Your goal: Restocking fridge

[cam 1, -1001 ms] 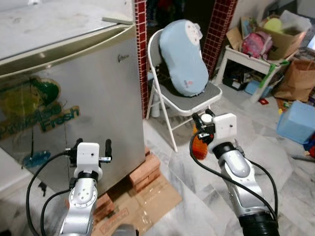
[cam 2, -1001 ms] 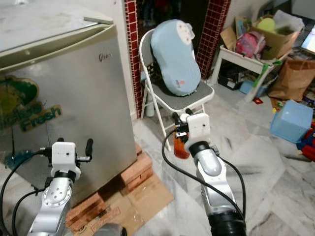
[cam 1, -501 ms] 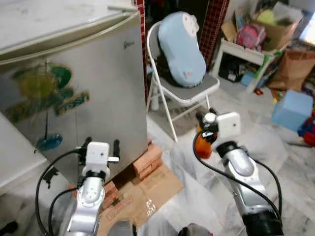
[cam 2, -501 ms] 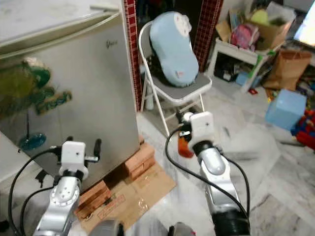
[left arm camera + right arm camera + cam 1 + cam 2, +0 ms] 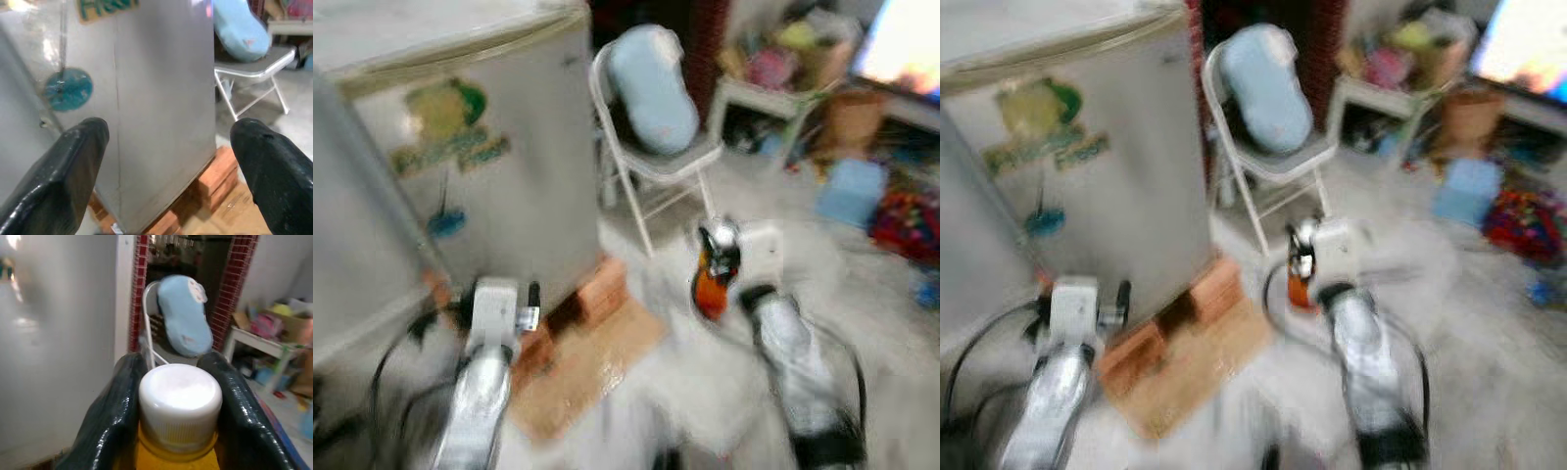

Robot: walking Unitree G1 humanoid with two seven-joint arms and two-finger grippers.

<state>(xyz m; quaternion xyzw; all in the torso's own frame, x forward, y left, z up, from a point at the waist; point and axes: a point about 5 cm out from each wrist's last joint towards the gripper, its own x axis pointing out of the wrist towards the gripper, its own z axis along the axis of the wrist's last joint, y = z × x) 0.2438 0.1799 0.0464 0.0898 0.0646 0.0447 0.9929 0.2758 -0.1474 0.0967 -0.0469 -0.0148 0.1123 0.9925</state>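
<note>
Bottle [image 5: 178, 416], orange with white cap, sits pinched in your right end effector [image 5: 171, 396]; your left end effector [image 5: 171, 161] is spread, facing the fridge [image 5: 161, 98]. Head views are blurred.

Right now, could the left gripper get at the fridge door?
Probably yes: the left gripper is open and faces the fridge with nothing between them, though the door's opening edge isn't clear.

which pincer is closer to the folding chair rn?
Right. The right pincer, shut on the orange bottle, sits just in front of the folding chair. The left pincer, open, is over by the fridge front, with the fridge corner between it and the chair.
</note>
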